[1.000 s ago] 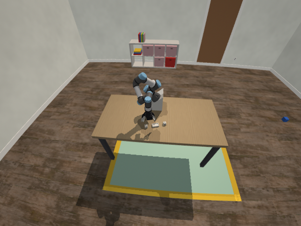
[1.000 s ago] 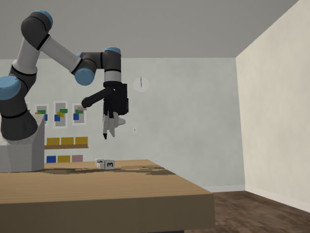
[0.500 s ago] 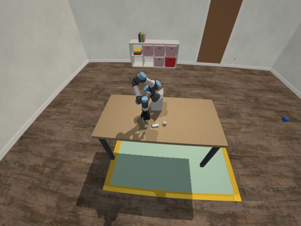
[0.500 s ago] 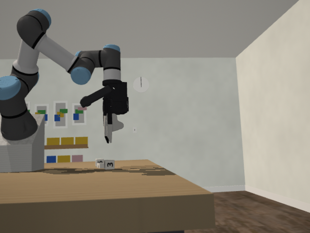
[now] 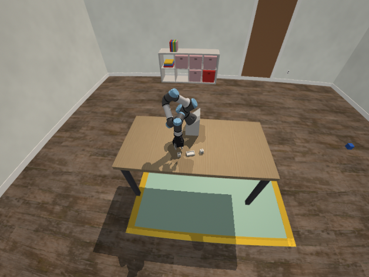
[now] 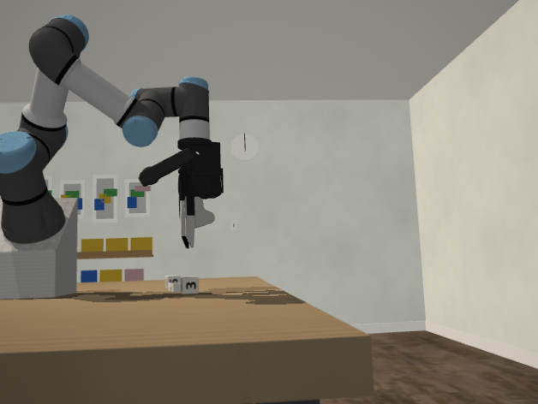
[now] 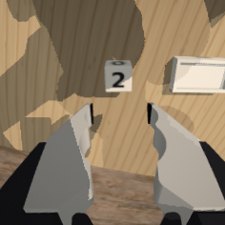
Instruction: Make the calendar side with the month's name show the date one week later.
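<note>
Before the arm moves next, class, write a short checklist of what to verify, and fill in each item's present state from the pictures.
1. End effector holds nothing: ok, gap between fingers is bare.
2. End effector above the table, not touching: ok.
3. Cube showing 2 ahead of the fingers, unobstructed: ok.
4. Tray free of cubes: ok, both sit outside it.
5. Second cube apart from the tray: ok.
6. Month name side of the tray: cannot tell.

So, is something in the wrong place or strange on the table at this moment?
Yes. The tray lies empty: both cubes are out on the table, the cube showing 2 beside it and another cube on its far side. The gripper hangs above the table, part-closed on nothing.
</note>
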Action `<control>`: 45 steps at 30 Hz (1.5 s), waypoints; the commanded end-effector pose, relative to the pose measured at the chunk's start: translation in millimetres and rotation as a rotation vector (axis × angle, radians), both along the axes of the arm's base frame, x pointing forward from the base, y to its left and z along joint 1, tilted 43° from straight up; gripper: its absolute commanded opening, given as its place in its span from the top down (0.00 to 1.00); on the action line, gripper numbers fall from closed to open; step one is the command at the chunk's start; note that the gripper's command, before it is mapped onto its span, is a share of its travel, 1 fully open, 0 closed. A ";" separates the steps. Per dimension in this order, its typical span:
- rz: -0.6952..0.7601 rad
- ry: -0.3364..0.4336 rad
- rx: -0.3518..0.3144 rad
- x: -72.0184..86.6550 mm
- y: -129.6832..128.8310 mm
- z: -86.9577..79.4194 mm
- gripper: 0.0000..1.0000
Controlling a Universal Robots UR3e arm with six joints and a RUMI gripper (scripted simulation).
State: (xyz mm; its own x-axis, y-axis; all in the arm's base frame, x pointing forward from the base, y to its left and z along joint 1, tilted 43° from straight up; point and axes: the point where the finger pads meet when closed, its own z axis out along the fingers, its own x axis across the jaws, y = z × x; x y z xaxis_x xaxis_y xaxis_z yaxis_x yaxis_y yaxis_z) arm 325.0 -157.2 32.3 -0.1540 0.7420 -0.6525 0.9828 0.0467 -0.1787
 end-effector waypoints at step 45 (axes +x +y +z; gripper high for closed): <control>0.001 -0.002 0.000 -2.0 -19.3 -20.7 0.71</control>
